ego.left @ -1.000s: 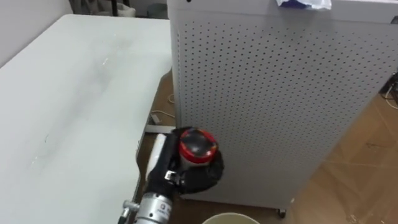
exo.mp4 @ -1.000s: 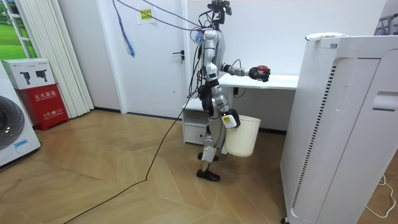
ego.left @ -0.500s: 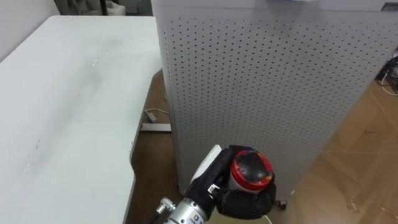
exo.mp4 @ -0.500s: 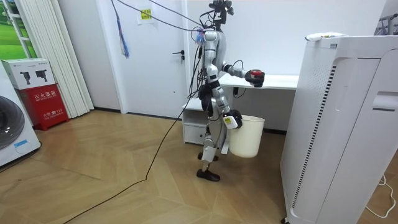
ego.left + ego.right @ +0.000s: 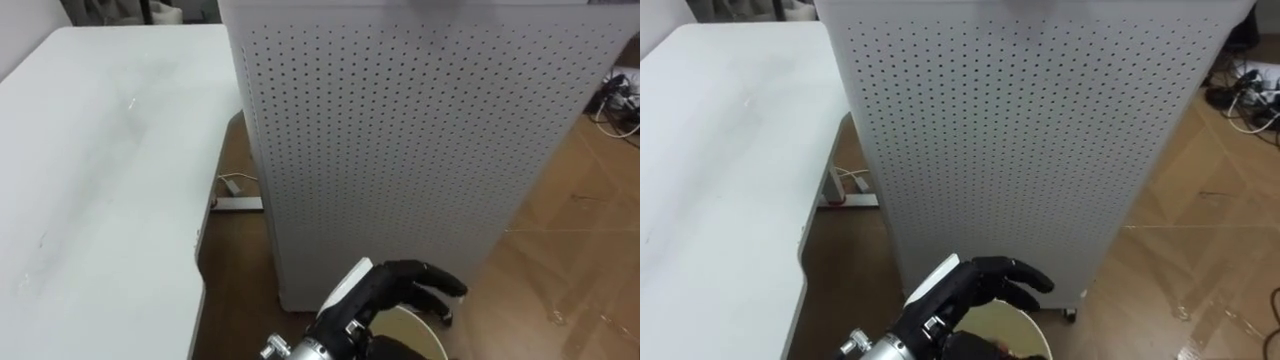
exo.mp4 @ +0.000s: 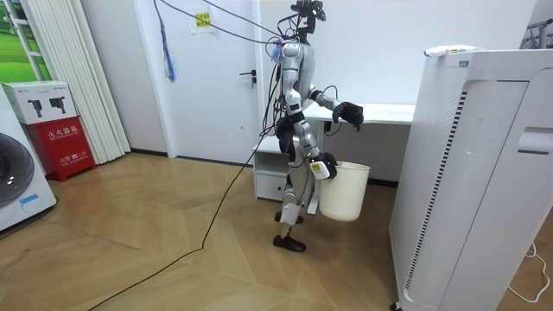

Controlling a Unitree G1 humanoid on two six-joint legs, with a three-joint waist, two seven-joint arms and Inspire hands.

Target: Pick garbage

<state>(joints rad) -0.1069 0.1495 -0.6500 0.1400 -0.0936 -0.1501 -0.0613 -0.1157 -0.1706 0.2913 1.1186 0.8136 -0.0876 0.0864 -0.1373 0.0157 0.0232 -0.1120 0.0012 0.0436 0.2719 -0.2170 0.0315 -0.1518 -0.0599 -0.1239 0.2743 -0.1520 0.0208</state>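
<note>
My left hand (image 5: pixel 400 290) is open, its fingers spread and holding nothing, right above the rim of the white bucket (image 5: pixel 432 330). A dark shape lies inside the rim under the hand; I cannot tell what it is. In the room view the left hand (image 6: pixel 348 112) is stretched out at chest height over the bucket (image 6: pixel 341 194). My right hand (image 6: pixel 321 168) carries the bucket by its rim, off the floor at hip height. The red and black garbage is in neither hand.
A tall white perforated cabinet (image 5: pixel 400 130) stands close in front of me. The white table (image 5: pixel 90 170) runs along my left. Wooden floor (image 5: pixel 570 260) lies to the right of the cabinet, with cables (image 5: pixel 615 100) at the far right.
The left hand, shut on the red and black garbage earlier, moved over the bucket and opened; the garbage is gone from it. The view shifted down and right.
</note>
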